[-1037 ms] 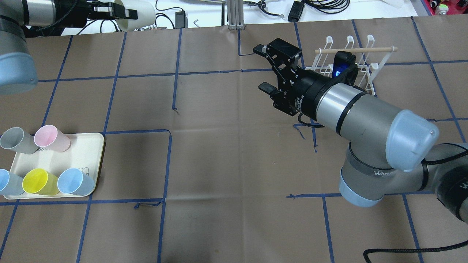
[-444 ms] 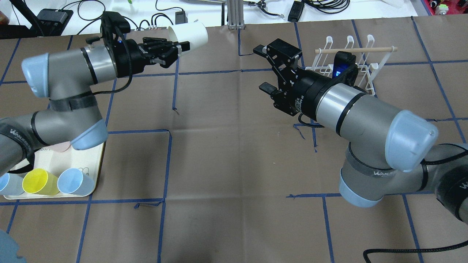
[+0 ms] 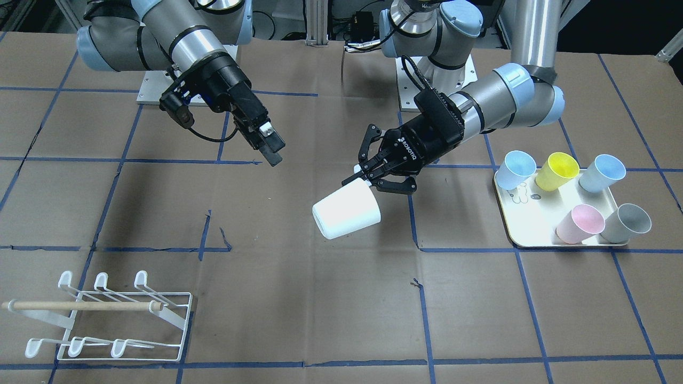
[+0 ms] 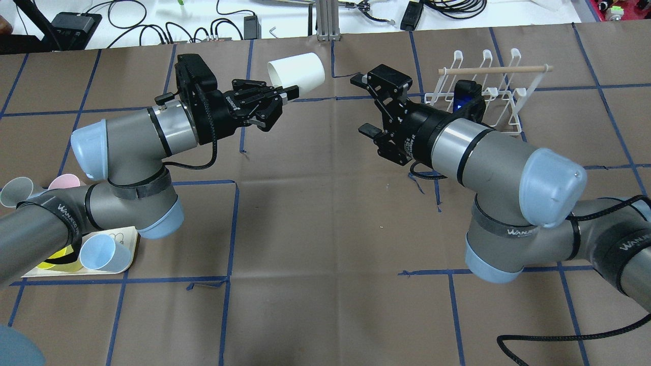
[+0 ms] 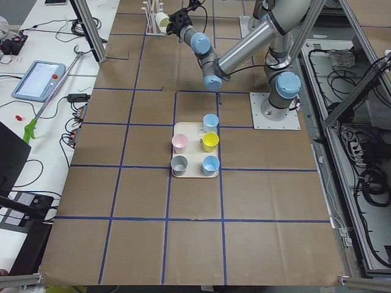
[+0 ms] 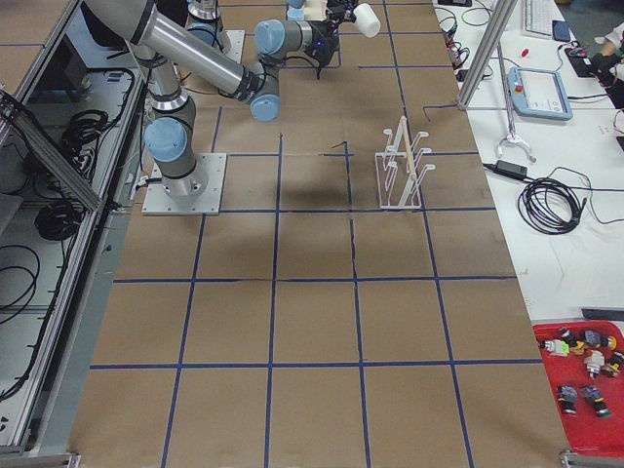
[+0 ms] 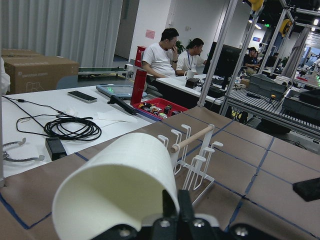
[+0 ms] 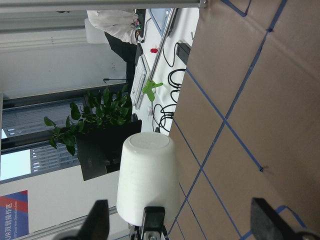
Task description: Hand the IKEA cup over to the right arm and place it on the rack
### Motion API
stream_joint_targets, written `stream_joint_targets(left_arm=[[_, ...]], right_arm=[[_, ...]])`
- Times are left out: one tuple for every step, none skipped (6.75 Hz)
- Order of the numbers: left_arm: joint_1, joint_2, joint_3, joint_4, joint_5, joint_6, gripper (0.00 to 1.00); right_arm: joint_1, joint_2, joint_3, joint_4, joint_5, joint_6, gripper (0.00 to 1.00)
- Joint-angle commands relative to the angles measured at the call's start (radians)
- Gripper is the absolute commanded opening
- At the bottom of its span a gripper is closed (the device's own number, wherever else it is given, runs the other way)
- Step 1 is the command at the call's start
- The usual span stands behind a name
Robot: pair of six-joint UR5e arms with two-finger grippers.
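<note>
Above the brown desk (image 4: 325, 229), left end effector (image 4: 289, 93) clamps a white plastic cup (image 4: 296, 72) by its rim; right end effector (image 4: 362, 105), jaws wide apart, faces the cup across a gap.

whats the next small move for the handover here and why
Probably ease the right gripper forward towards the white cup until its open fingers straddle the cup's body. The left gripper is shut on the cup's rim and holds it sideways off the table, closed base towards the right gripper. A clear gap separates the two.
</note>
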Motion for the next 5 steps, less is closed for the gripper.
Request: stream_joint_targets(left_arm=[[-0.048, -0.002, -0.002, 0.019, 0.013, -0.012, 0.00], [-0.052, -0.002, -0.004, 0.021, 0.013, -0.011, 0.00], [-0.052, -0.002, -0.004, 0.024, 0.013, -0.011, 0.00], [-0.052, -0.002, -0.004, 0.024, 0.013, -0.011, 0.00], [-0.053, -0.001, -0.004, 0.026, 0.013, -0.011, 0.00]], right_arm=[[0.005, 0.034, -0.052, 0.008, -0.057, 0.001, 1.00], [0.010, 0.064, -0.087, 0.006, -0.057, 0.001, 0.99], [0.030, 0.093, -0.104, 0.005, -0.059, 0.001, 0.99], [0.034, 0.109, -0.109, 0.003, -0.059, 0.001, 0.99], [0.034, 0.127, -0.138, 0.005, -0.059, 0.003, 0.99]])
